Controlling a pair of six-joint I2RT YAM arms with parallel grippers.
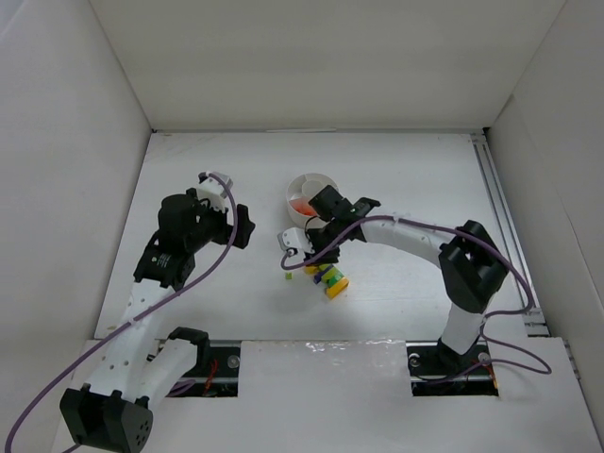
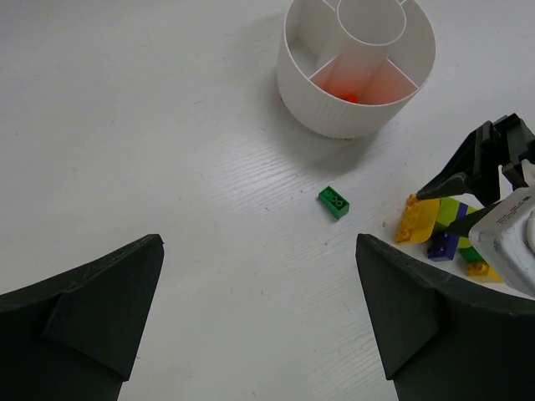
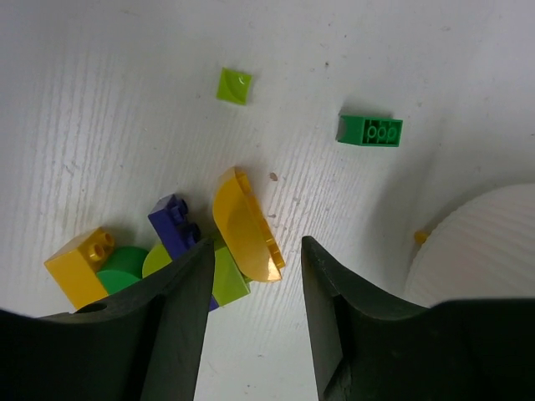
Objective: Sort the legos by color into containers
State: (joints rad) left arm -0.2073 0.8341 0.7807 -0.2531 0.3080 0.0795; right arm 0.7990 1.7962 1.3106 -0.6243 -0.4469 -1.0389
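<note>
A white table [image 1: 425, 189] fills the bottom of the walled cell. On it stands the round white divided dish [image 2: 334, 109], well ahead of the left gripper [image 2: 257, 242] and a little toward the right side of the left wrist view. It is also close beside the right gripper [image 3: 257, 251], just past the finger on the right side of the right wrist view.

The left gripper hangs over bare table with its 2 fingers wide apart, holding nothing. The right gripper is low over the legos, its 2 fingers also apart.

The multicolour clump [image 3: 167, 251] of yellow, green, purple and lime bricks lies at the right gripper's fingertips, partly under one finger. Its curved translucent yellow piece [image 3: 247, 225] sits in the gap between the fingers; whether either finger touches it I cannot tell.

1 green brick [image 3: 369, 131] lies alone ahead of the right gripper, between the clump and the dish. 1 small lime tile [image 3: 234, 85] lies farther ahead, apart from everything. 1 orange-red piece [image 2: 349, 97] rests in the dish compartment nearest the left gripper.
</note>
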